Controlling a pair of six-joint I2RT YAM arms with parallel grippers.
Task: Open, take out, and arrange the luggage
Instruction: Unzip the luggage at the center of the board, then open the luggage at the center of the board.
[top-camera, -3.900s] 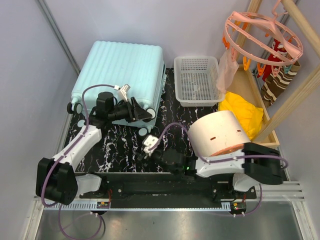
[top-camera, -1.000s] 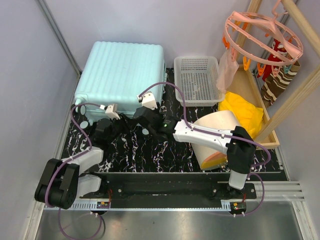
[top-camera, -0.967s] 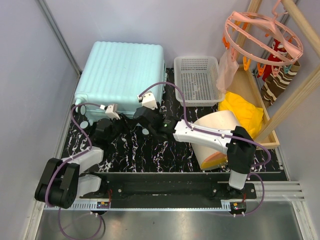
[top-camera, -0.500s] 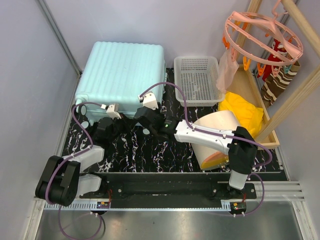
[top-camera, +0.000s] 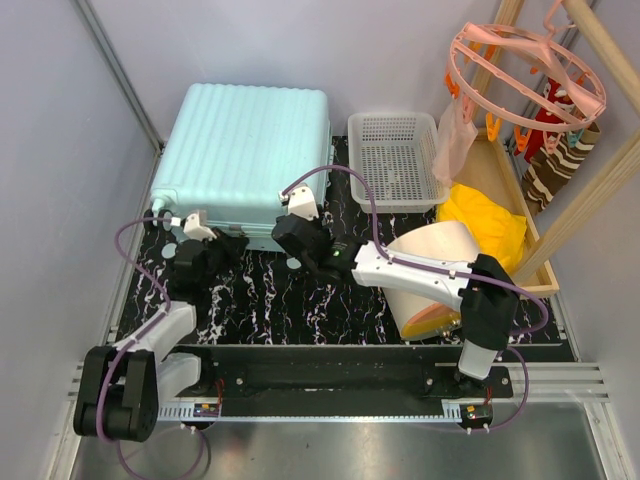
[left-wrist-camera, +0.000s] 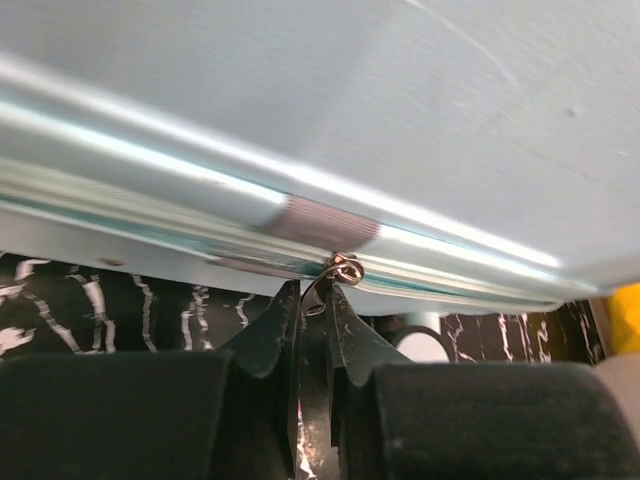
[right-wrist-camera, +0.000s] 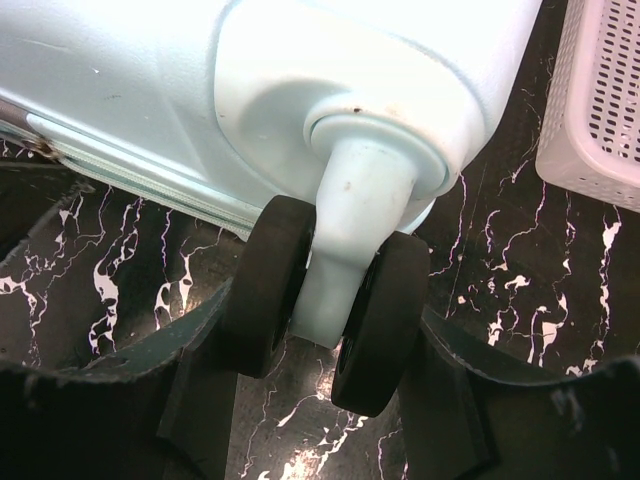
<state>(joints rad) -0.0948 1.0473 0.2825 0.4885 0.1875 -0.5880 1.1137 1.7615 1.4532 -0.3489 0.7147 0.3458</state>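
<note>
Plainly, there is one piece of luggage (top-camera: 245, 150), pale mint and ribbed. It lies flat and closed on the far left of the black marbled mat (top-camera: 260, 300), close to the grey left wall (top-camera: 60, 130). Two arms reach its near edge.

Just right of the luggage stands one white mesh basket (top-camera: 395, 160). Further right are one yellow cloth (top-camera: 490, 225) and one wooden rack (top-camera: 590, 190) carrying one pink ring hanger (top-camera: 525, 65). One cream cylinder (top-camera: 445, 265) lies near the luggage's front right corner, under the right arm.

The overhead view gives the layout but hides the fingertips – the wrist views show them. The left gripper (left-wrist-camera: 308, 322) has its fingers pressed nearly together, pinching the metal zipper pull (left-wrist-camera: 322, 288) on the luggage's near edge. The right gripper (right-wrist-camera: 325, 320) has its fingers spread around the twin caster (right-wrist-camera: 330, 290) at the luggage's front right corner. One finger lies against each of the two black wheels, and the pale stem stands between the wheels. Only the right wrist view shows the caster's scuffed housing.

In front of the luggage, beyond the mat's near edge, a black rail (top-camera: 330, 375) carries both arm bases, with bare metal tabletop (top-camera: 330, 450) below it.
</note>
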